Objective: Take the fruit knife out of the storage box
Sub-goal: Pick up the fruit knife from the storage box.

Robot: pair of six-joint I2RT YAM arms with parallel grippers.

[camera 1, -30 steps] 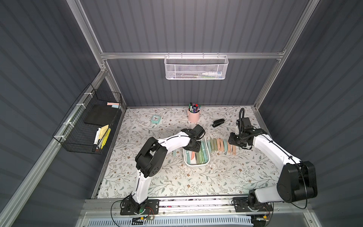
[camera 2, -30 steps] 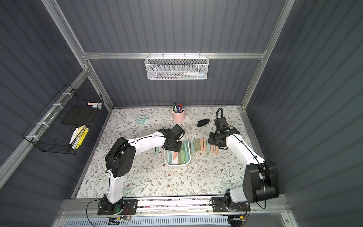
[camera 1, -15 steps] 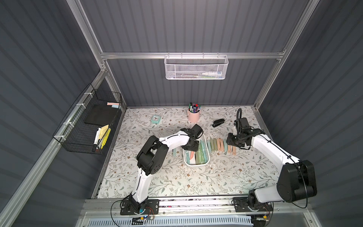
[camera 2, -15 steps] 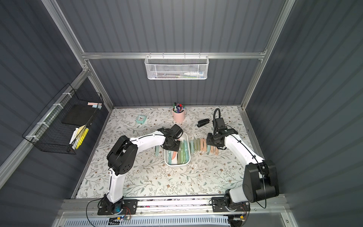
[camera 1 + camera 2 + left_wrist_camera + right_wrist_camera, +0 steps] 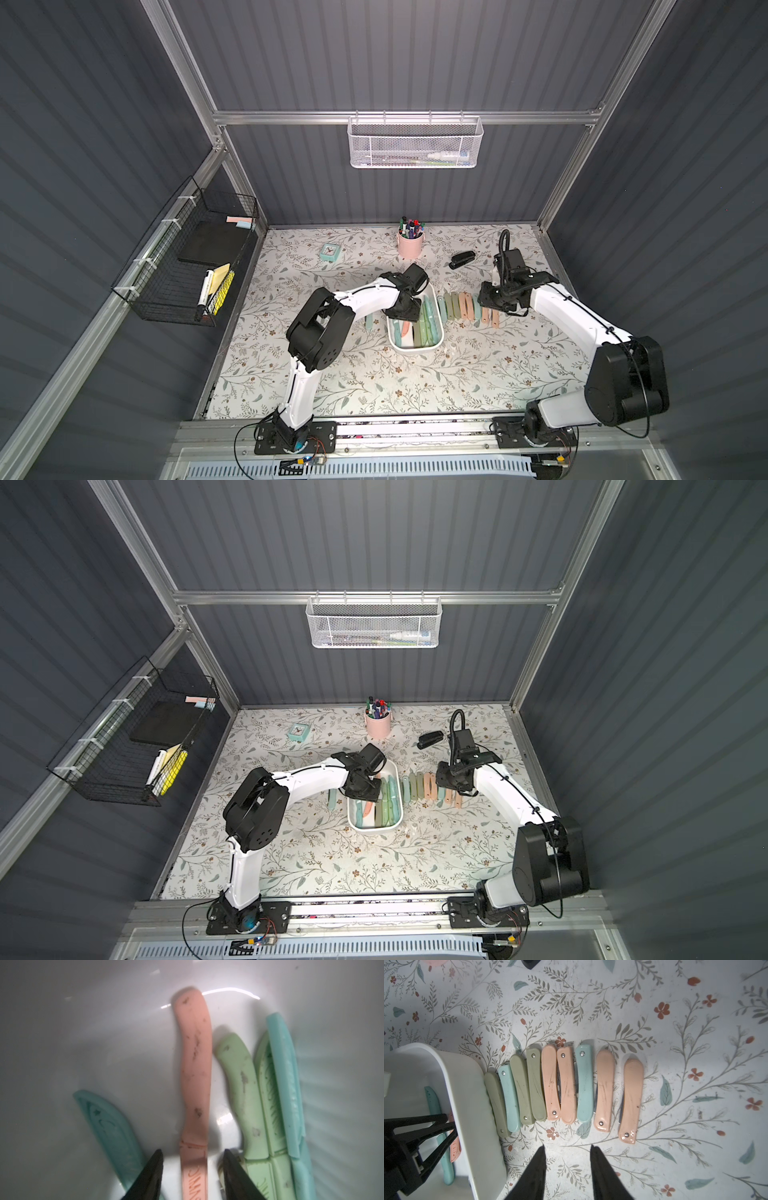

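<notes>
One fruit knife (image 5: pixel 195 1064), likely light, hard, slippery, sits inside my left gripper (image 5: pixel 192 1150), spread apart; I'd pinch its middle.

The left arm (image 5: pixel 365 296) and right arm (image 5: pixel 569 318) are glossy white tubular links joined by black motor housings. The left's black elbow housing (image 5: pixel 318 334) is dotted with small holes. Thin black cables trace the links, and a ribbed black hose (image 5: pixel 504 245) rises at the right wrist. The left gripper (image 5: pixel 192 1150) and right gripper (image 5: pixel 568 1146) carry black wedge fingers tapering to points. Black base plates (image 5: pixel 326 436) show screws.
</notes>
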